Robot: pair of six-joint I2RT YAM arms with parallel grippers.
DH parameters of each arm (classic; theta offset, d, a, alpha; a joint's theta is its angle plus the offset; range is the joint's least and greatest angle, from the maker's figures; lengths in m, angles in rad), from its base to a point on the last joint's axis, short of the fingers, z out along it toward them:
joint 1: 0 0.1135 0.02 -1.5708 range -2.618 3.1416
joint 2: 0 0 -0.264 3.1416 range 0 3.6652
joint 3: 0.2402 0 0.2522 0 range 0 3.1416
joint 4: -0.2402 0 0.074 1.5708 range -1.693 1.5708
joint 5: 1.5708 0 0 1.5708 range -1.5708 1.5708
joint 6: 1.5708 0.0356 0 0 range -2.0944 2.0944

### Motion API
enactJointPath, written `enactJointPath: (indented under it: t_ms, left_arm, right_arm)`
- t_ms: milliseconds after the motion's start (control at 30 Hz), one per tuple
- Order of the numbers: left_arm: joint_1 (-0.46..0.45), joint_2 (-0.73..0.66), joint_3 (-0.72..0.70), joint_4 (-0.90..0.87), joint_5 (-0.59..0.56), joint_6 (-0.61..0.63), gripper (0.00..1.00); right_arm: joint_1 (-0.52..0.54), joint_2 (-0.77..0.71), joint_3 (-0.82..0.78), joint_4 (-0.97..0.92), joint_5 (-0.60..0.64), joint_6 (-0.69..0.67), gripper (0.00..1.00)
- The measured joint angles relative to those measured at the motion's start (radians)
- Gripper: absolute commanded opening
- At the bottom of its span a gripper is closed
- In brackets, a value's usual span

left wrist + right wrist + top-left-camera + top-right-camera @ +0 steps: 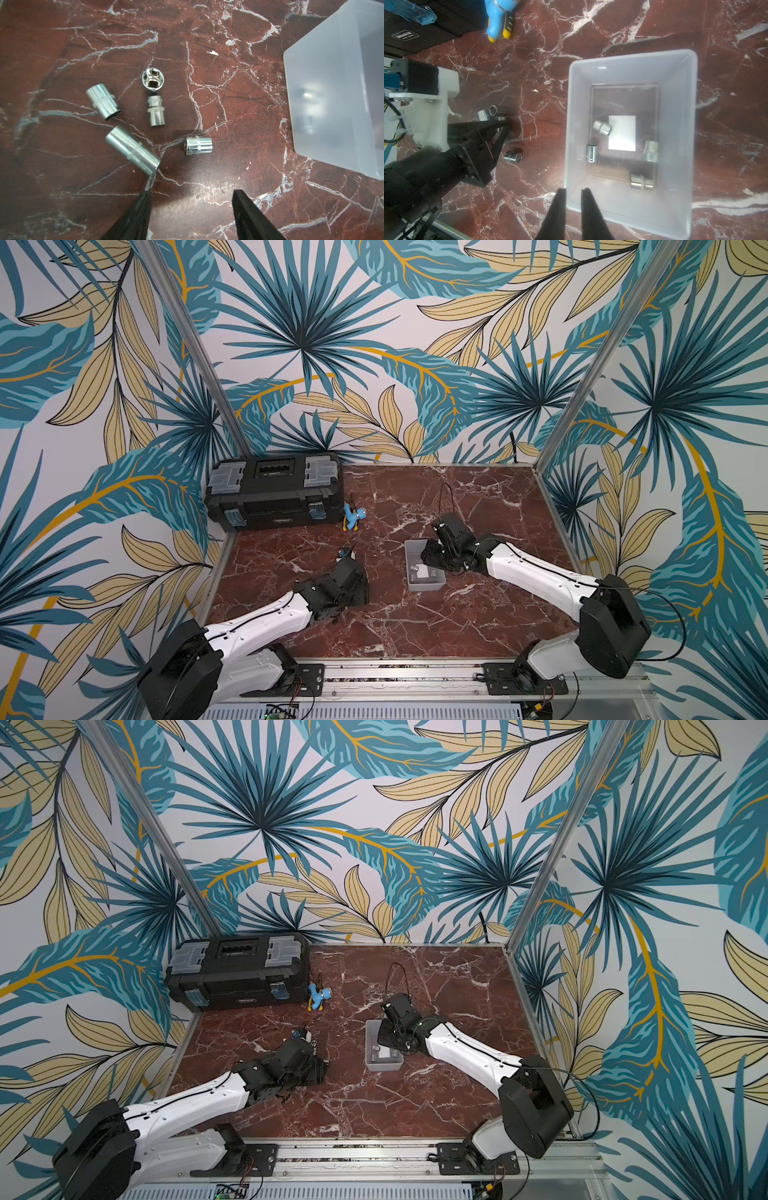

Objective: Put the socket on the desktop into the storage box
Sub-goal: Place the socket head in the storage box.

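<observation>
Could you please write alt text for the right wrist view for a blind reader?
Four chrome sockets lie inside the translucent storage box, near a white label on its floor. The right gripper hangs at the box's edge, slightly open and empty. Beside the box, the left gripper points at loose sockets on the desktop.

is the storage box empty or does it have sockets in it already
Not empty: the storage box holds four sockets, lying on its floor in the right wrist view.

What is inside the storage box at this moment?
In the right wrist view, four sockets lie on the floor of the storage box, one at the edge of its white label. The right gripper covers part of one wall.
</observation>
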Motion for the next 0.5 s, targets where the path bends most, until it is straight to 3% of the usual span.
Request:
enactJointPath:
  t_ms: [233, 500]
  left_arm:
    - [0.005, 0.005, 0.001, 0.016, -0.002, 0.003, 0.62]
    - [0.034, 0.085, 0.063, 0.02, -0.024, 0.024, 0.51]
  right_arm:
    - [0.102, -0.021, 0.019, -0.021, 0.045, -0.005, 0.33]
    - [0.183, -0.021, 0.037, -0.021, 0.079, -0.005, 0.27]
